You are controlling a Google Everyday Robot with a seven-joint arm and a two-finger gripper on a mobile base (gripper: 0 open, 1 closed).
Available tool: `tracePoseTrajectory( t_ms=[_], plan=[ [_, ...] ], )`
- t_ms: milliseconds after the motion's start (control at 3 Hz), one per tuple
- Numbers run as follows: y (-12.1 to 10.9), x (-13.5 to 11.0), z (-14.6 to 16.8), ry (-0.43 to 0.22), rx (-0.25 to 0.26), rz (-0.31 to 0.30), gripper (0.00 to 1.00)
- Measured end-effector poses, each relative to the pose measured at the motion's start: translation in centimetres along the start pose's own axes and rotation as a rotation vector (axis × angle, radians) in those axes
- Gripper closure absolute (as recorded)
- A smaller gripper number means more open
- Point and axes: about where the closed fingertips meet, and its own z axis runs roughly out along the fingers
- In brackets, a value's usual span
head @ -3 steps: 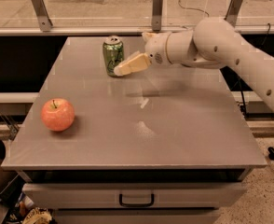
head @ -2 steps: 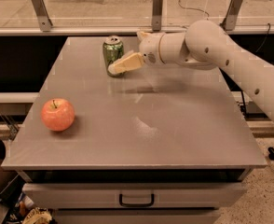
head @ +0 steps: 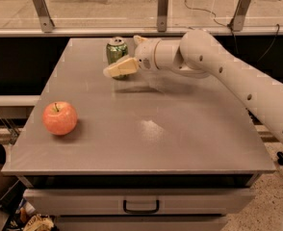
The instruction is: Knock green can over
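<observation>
Now gripper (head: pixel 121 67) sits further left than a second ago, across lower front of green can (head: pixel 116 49), no longer off to its right. Can stands upright near table's (head: pixel 180 143) far edge: push seems imminent, not landed. Can's base hidden; contact unconfirmed. Gripper open, not clenched. Arm (head: pixel 237 81) cut off at right.
</observation>
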Motion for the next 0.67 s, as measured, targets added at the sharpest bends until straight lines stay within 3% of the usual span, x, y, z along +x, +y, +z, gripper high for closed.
tracePoseTrajectory(
  t_ms=[333,667],
  plan=[
    [0.31,1.14,0.78,-0.02,0.005,0.015,0.15],
    [0.49,1.0,0.98,-0.02,0.0,0.014,0.38]
  ],
)
